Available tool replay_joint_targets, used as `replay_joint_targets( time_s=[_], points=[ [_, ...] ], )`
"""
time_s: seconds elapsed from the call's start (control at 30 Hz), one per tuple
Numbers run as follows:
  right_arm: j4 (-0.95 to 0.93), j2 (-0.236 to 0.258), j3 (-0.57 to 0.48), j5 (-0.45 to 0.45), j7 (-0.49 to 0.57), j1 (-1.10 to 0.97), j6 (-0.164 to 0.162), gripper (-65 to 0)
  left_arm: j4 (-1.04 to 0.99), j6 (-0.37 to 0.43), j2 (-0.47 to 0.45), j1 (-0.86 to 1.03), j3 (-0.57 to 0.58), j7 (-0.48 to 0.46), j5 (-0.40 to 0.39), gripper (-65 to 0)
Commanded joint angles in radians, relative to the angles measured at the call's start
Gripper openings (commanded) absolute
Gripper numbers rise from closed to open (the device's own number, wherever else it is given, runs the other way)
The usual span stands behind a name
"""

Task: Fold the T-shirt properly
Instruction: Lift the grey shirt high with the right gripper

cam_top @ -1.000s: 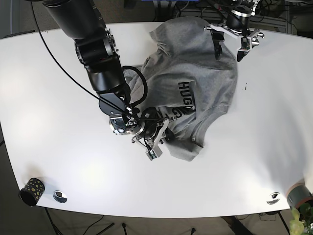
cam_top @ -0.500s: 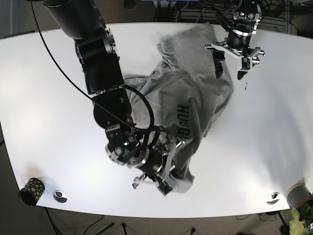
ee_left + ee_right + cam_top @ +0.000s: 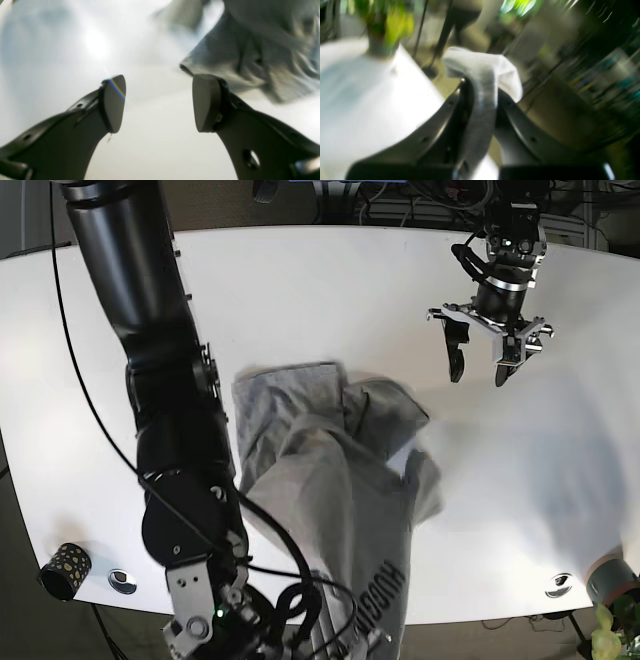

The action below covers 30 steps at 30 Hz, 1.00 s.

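The grey T-shirt (image 3: 340,510) is lifted at its print end by my right gripper, the rest trailing down to the table's middle. My right gripper (image 3: 481,86) is shut on a fold of the T-shirt (image 3: 482,75) and holds it high above the table's front part; in the base view cloth and the arm mostly hide it. My left gripper (image 3: 479,370) is open and empty above bare table at the back right, apart from the shirt. In the left wrist view its jaws stand wide apart (image 3: 160,102), with the T-shirt (image 3: 250,50) blurred beyond the right finger.
On the white table (image 3: 560,480), a dark dotted cup (image 3: 65,570) and a metal disc (image 3: 122,581) sit at the front left. Another disc (image 3: 558,584) and a grey plant pot (image 3: 612,578) sit at the front right. The pot also shows in the right wrist view (image 3: 382,45).
My right gripper has lifted the shirt's print end high above the table. The shirt slid away from under my left gripper, which moved a little toward the front right.
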Motion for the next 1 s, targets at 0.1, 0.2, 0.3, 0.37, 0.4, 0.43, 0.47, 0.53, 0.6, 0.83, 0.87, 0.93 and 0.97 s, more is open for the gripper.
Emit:
replay_joint_targets(
  time_s=[0.1,0.2,0.3,0.37,0.4,0.43,0.47,0.53,0.6,0.83,0.87,0.93,0.97],
  points=[
    [0.007,-0.011,0.005,0.008,-0.002,0.169,-0.007,-65.0,-0.006,-0.004,-0.004,-0.064,0.025,0.0,-0.005,-25.7],
    [-0.022,-0.014,0.005,0.008,-0.002,0.209,-0.007,-65.0,-0.06,-0.004,-0.002,-0.124,0.046,0.053,-0.005,-25.7],
    [-0.055,-0.029,0.005,0.009,-0.002,0.209,-0.007,-65.0,-0.108,-0.004,0.002,-0.202,0.06,0.084,-0.005,-25.6],
    [-0.067,-0.031,0.005,0.009,-0.002,0.209,-0.007,-65.0,-0.14,-0.004,0.002,-0.243,0.082,0.086,-0.005,-25.6],
    [-0.068,-0.031,0.005,0.009,-0.002,0.209,-0.007,-65.0,-0.149,-0.004,0.002,-0.26,0.088,0.086,-0.005,-25.6],
    [-0.068,-0.033,0.005,0.009,-0.002,0.209,-0.007,-65.0,-0.164,-0.004,0.002,-0.288,0.097,0.087,-0.005,-25.6],
    [-0.07,-0.033,0.005,0.009,-0.002,0.209,-0.007,-65.0,-0.178,-0.004,0.004,-0.311,0.108,0.087,-0.005,-25.6],
    [-0.07,-0.033,0.005,0.008,-0.002,0.209,-0.007,-65.0,-0.212,-0.004,0.004,-0.349,0.123,0.087,-0.005,-25.6],
    [-0.072,-0.033,0.005,0.008,-0.002,0.209,-0.007,-65.0,-0.244,-0.003,0.004,-0.392,0.137,0.087,-0.005,-25.6],
    [-0.072,-0.033,0.005,0.008,-0.002,0.209,-0.007,-65.0,-0.285,-0.001,0.006,-0.468,0.137,0.087,-0.003,-25.6],
    [-0.072,-0.033,0.005,0.008,-0.002,0.209,-0.007,-65.0,-0.295,-0.001,0.006,-0.474,0.137,0.087,-0.003,-25.6],
    [-0.072,-0.033,0.006,0.008,-0.002,0.209,-0.007,-65.0,-0.321,0.0,0.006,-0.492,0.137,0.087,0.0,-25.6],
    [-0.072,-0.033,0.006,0.008,-0.002,0.209,-0.007,-65.0,-0.338,0.0,0.006,-0.5,0.135,0.084,0.0,-25.6]
  ],
)
